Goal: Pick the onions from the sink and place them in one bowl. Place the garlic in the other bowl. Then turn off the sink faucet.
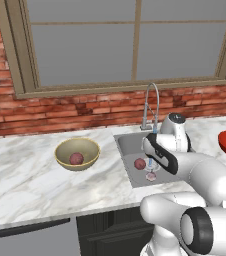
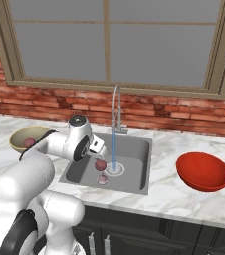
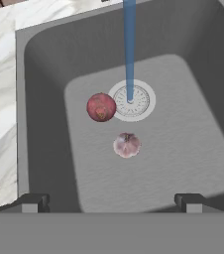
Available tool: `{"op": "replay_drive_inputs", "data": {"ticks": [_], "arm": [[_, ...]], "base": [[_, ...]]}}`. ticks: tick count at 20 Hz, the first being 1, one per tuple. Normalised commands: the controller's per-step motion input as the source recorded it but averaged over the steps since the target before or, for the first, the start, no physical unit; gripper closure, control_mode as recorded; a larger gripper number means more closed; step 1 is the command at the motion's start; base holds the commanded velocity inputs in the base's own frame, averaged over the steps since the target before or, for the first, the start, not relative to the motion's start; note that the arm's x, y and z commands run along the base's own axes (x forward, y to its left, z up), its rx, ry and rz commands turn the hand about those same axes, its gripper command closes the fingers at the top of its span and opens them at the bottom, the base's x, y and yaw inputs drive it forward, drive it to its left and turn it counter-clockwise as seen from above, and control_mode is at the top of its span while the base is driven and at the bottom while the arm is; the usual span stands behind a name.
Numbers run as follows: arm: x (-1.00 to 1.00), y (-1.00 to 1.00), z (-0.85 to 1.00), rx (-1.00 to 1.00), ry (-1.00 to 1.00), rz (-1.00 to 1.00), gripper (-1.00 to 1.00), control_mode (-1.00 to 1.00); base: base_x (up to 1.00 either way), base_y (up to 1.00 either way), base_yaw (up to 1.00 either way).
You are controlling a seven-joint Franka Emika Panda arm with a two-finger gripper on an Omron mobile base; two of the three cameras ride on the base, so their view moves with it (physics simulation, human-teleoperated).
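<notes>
One reddish-purple onion [image 3: 101, 107] lies on the floor of the grey sink [image 3: 193, 124], just left of the drain. The pale garlic [image 3: 127, 145] rests close beside it, nearer my hand. A second onion [image 1: 76, 159] sits inside the yellowish-tan bowl [image 1: 60, 155] on the counter left of the sink. The red bowl [image 2: 204, 172] stands to the right of the sink with nothing in it. Water runs from the silver faucet [image 2: 116, 107] onto the drain. My gripper [image 3: 112, 202] hovers open above the basin, both fingers wide apart with nothing between them, the garlic straight ahead.
A marble counter [image 1: 20, 175] runs along both sides of the sink. A brick wall [image 2: 184, 114] and a window rise behind the faucet. The blue water stream [image 3: 129, 49] falls beside the onion in the sink.
</notes>
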Motion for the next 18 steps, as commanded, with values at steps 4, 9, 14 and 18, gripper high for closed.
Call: {"op": "replay_drive_inputs", "data": {"ticks": [4, 9, 14, 18], "arm": [[0.00, -0.08, -0.08, 0.03, 0.00, 0.08, -1.00, -1.00], [0.00, -0.01, -0.23, 0.01, 0.00, 0.06, -1.00, -1.00], [0.03, 0.00, -0.25, 0.01, 0.00, 0.02, -1.00, -1.00], [0.16, 0.00, -0.07, 0.01, -0.01, 0.00, -1.00, -1.00]], "base": [[0.00, 0.00, 0.00], [0.00, 0.00, 0.00], [0.00, 0.00, 0.00], [0.00, 0.00, 0.00]]}}
